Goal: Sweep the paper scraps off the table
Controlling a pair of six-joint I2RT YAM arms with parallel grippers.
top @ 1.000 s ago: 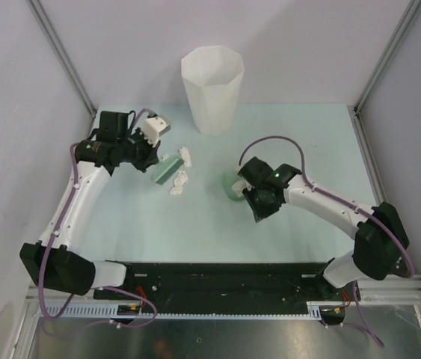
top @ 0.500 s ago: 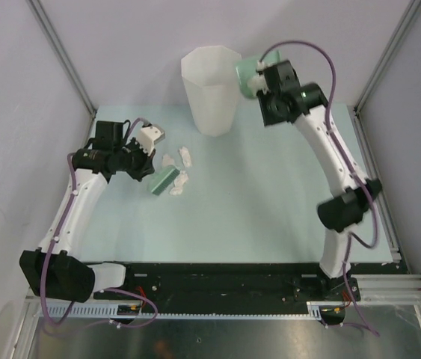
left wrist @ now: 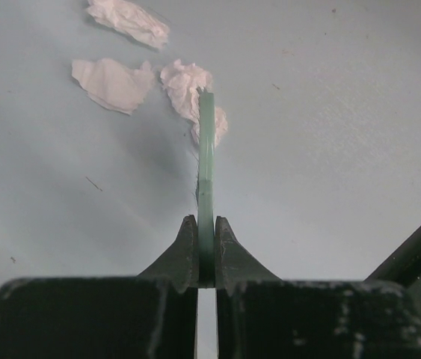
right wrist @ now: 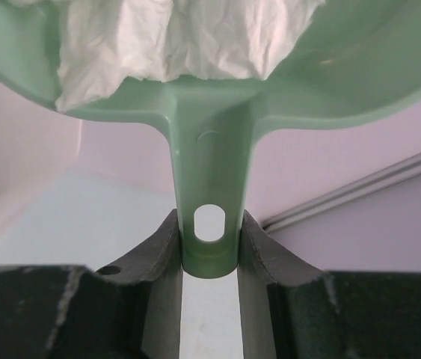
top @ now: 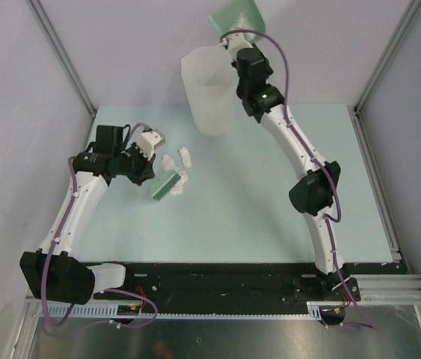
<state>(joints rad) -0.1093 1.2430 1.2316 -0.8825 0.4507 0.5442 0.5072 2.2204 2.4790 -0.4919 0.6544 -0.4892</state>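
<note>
Three crumpled white paper scraps (top: pixel 178 169) lie on the pale mint-green table (top: pixel 270 202) left of centre; they show in the left wrist view (left wrist: pixel 117 73). My left gripper (top: pixel 152 161) is shut on a thin green scraper (top: pixel 164 186) (left wrist: pixel 206 172), whose far edge hovers near one scrap (left wrist: pixel 188 86). My right gripper (top: pixel 232 46) is shut on the handle of a green dustpan (top: pixel 236 16) (right wrist: pixel 209 172), held high above the white bin (top: pixel 208 90). A crumpled paper wad (right wrist: pixel 173 37) lies in the dustpan.
The tall white faceted bin stands at the table's back centre. Grey walls and metal frame posts (top: pixel 62 56) enclose the table on three sides. A black rail (top: pixel 217 280) with the arm bases runs along the near edge.
My right arm lifted the dustpan from the table's middle up and back to above the bin. My left gripper with the scraper shifted slightly toward the near side beside the scraps.
</note>
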